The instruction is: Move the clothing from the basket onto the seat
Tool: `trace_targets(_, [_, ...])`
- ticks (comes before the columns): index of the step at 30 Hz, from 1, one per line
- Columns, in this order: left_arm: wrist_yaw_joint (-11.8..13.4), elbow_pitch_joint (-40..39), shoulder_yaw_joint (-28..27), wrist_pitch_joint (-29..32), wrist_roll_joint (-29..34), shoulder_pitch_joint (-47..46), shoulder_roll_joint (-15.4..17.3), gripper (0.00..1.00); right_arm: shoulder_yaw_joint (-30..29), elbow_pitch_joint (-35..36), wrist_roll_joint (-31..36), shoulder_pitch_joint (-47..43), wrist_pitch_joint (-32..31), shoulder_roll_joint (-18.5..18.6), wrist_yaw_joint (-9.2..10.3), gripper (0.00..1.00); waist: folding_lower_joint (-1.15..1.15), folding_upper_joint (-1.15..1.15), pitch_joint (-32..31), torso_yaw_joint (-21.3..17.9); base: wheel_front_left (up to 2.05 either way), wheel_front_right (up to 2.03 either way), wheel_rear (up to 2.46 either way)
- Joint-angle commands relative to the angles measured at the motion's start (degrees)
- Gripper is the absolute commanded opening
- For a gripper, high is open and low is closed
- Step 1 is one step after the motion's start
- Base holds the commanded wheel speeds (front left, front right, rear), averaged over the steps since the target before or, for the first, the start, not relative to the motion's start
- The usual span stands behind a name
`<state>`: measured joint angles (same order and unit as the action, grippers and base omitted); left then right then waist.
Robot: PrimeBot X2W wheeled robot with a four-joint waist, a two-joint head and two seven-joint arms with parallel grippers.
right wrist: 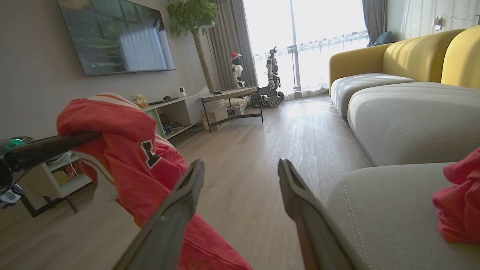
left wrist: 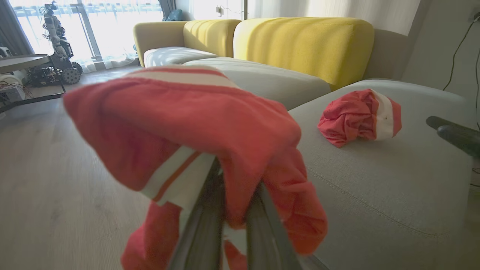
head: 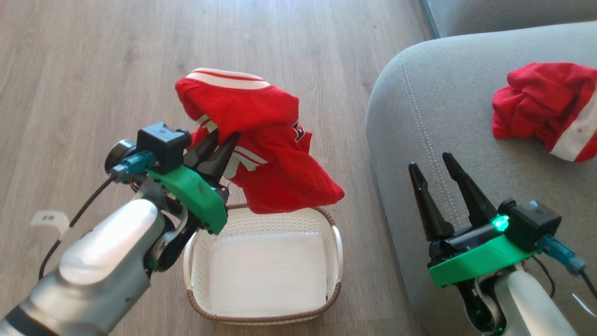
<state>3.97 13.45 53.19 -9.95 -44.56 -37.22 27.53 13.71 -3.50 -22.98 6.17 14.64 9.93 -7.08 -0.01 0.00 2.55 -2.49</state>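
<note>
We see clothing (head: 275, 154) bright red, white-red striped trim, white panels; basket (head: 280, 223) cream-white, brown woven rim; seat (head: 433, 107) plain grey; floor (head: 93, 70) pale wood grain; backrests (left wrist: 300, 41) yellow.

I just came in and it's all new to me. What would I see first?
A bright red jersey dangling above the empty white basket, pinched in the robot's left hand. Next, another crumpled red garment lying on the grey sofa seat to the right, near the open right hand.
</note>
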Motion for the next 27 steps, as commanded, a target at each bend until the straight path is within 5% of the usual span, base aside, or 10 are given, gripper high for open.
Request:
trace_targets(1, [0.7, -3.1, -3.1, 0.5, 0.0, -3.9, 2.5, 0.00, 1.4, 1.7, -0.6, 0.1, 0.2, 0.3, -0.41, 1.00, 0.01, 0.00, -0.3, 0.0, 0.00, 0.00, 0.00])
trace_targets(13, [2.3, -8.3, -4.1, 1.8, -0.8, -3.9, 4.3, 0.00, 5.7, 1.4, -1.1, 0.3, 0.1, 0.8, -0.41, 1.00, 0.01, 0.00, -0.5, 0.3, 0.00, 0.00, 0.00])
trace_targets(27, [1.5, -8.1, -3.0, 2.4, -0.4, -5.5, 3.2, 0.00, 19.2, -1.0, -1.6, 9.7, -1.1, 1.0, -0.41, 1.00, 0.01, 0.00, -0.3, 1.6, 0.00, 0.00, 0.00])
